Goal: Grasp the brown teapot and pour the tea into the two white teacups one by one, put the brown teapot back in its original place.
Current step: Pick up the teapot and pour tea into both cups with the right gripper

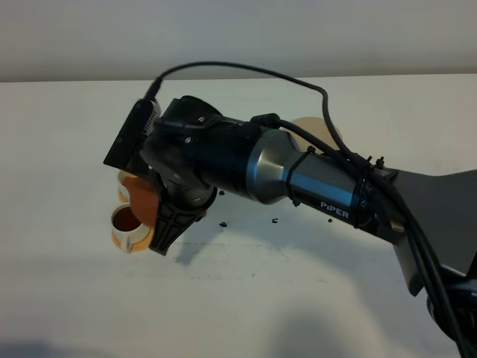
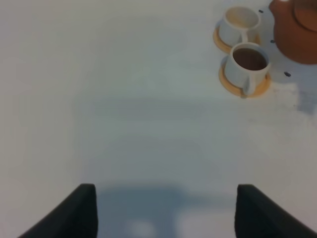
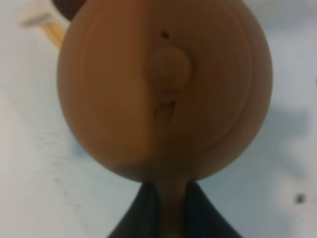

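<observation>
Beside two white teacups (image 2: 242,69) | right hand (image 3: 171,208) clamped on brown teapot (image 3: 163,89) | left hand (image 2: 166,213) apart

Squat brown teapot (image 3: 163,89) beside tea-filled white teacup (image 2: 250,64) and cream-insided white teacup (image 2: 240,22)

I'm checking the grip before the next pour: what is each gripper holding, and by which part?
The right gripper is shut on the brown teapot, pinching its handle. The left gripper is open and holds nothing.
</observation>
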Motion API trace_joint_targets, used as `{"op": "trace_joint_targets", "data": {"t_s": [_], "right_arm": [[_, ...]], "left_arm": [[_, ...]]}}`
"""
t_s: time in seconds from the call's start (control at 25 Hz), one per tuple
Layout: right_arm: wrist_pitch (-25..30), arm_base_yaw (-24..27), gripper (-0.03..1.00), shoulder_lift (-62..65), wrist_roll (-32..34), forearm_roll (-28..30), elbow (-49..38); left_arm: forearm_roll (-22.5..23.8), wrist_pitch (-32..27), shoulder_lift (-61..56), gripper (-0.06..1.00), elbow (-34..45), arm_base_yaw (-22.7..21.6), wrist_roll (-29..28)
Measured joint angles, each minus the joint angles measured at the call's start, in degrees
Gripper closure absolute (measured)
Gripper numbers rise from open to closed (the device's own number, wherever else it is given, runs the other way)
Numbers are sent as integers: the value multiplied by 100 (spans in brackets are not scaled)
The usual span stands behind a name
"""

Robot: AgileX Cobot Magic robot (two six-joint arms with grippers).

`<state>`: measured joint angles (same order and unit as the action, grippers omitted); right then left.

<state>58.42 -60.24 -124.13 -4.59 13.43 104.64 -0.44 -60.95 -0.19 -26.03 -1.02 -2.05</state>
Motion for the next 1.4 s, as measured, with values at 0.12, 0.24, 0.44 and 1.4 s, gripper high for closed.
{"op": "trace_joint_targets", "data": {"t_s": [0.12, 0.24, 0.44, 1.4], "right_arm": [[-44, 45, 87, 19, 42, -376, 0], [-161, 83, 87, 124, 87, -514, -55], [-379, 190, 87, 379, 170, -524, -351], [-1761, 699, 87, 400, 197, -777, -1792]], "left_arm": [[0, 0, 0, 38, 0, 0, 0], [0, 0, 0, 38, 0, 0, 0], [0, 0, 0, 38, 0, 0, 0], [0, 0, 0, 38, 0, 0, 0]]}}
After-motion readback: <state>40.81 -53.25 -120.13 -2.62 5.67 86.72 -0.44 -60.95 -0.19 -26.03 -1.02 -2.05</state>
